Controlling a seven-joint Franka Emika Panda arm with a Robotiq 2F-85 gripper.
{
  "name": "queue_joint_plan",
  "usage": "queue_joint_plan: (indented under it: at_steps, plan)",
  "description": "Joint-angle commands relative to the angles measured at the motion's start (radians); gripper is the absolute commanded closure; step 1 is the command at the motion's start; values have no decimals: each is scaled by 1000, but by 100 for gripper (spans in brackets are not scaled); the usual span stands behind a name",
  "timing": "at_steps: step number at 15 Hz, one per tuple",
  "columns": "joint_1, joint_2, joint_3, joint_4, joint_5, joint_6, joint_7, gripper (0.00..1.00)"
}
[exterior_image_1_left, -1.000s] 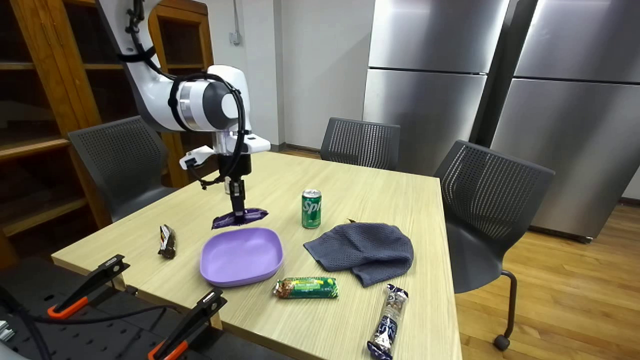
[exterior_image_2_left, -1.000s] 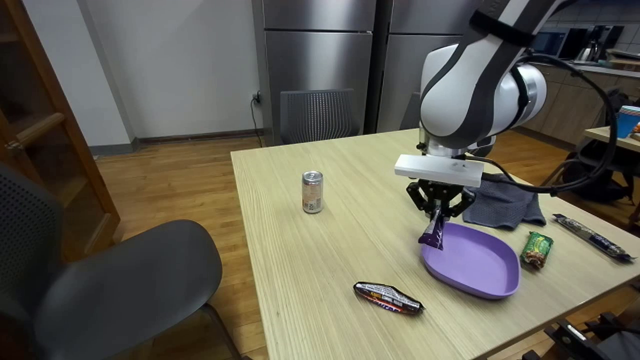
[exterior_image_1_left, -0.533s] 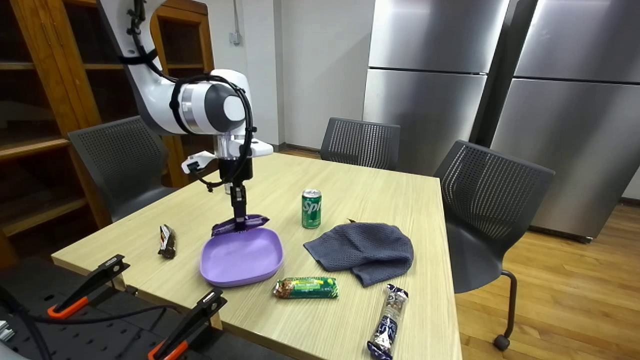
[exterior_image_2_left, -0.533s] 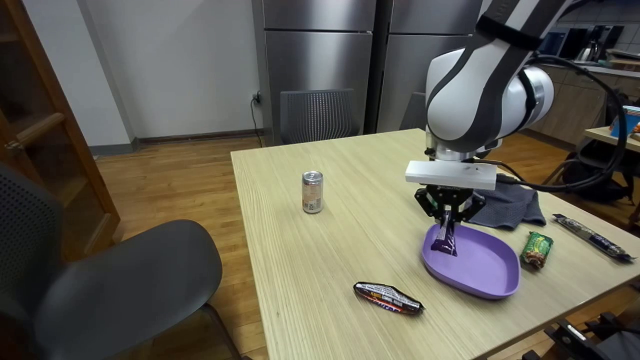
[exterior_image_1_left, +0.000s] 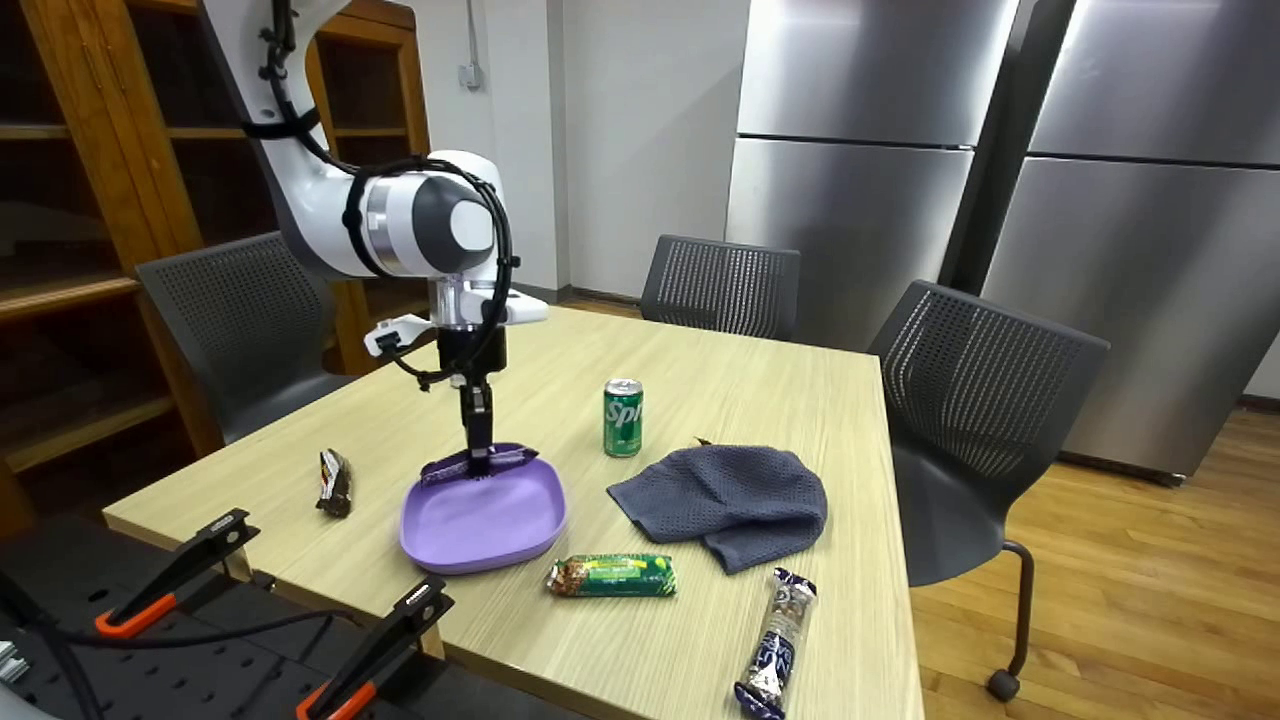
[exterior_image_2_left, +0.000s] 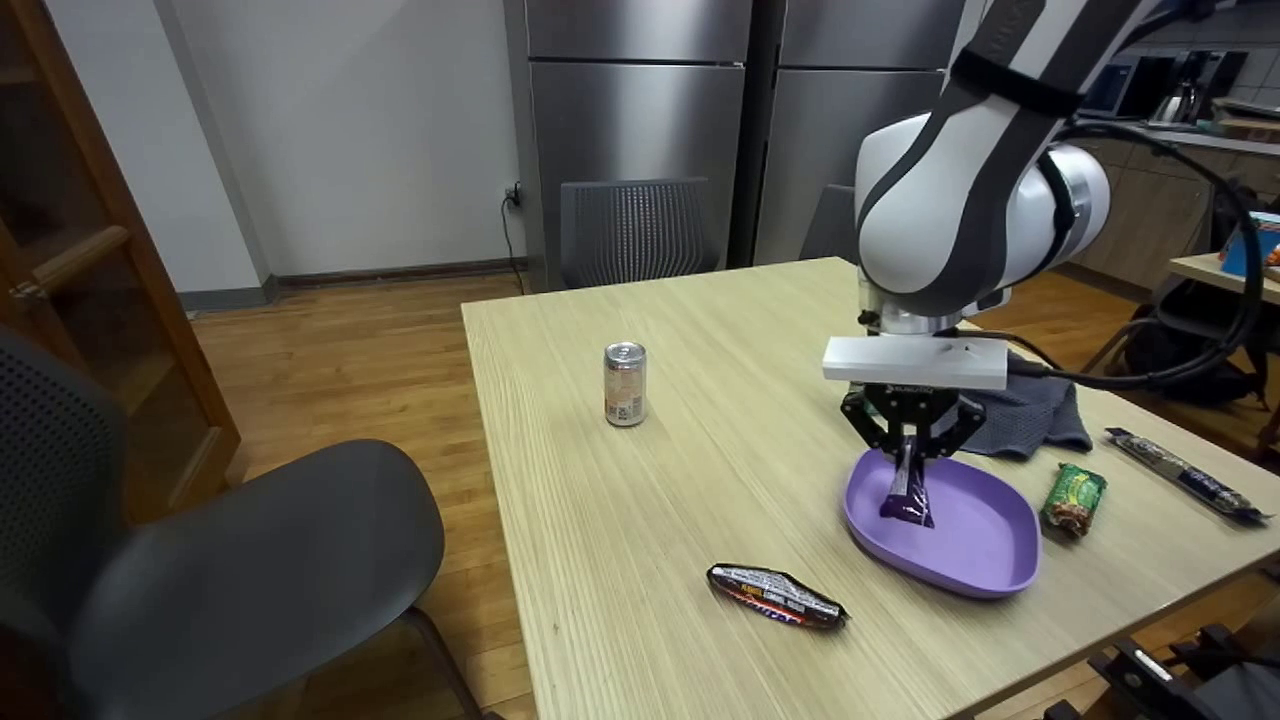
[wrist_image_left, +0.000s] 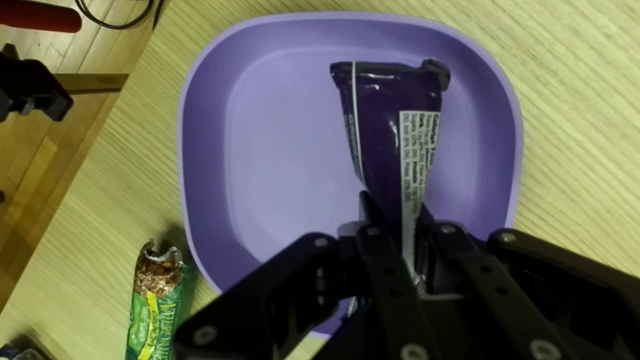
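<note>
Purple-wrapped snack bar hangs over a lilac dish in the wrist view, pinched in the narrowed gripper.
Both exterior views show it low over the dish, contact unclear; likely light, firm and slick-surfaced, it seems best gripped across its middle.

Arm bent downward; wrist vertical; fingers pointing straight down, pinched nearly together.
</note>
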Motion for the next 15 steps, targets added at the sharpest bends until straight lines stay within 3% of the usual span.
queue_joint_plan:
  at_steps: [1,15]
  plan:
    - [-18,10,8,10,-11,-26,-32,96]
    - [-20,81,15,78,2,-36,-54,96]
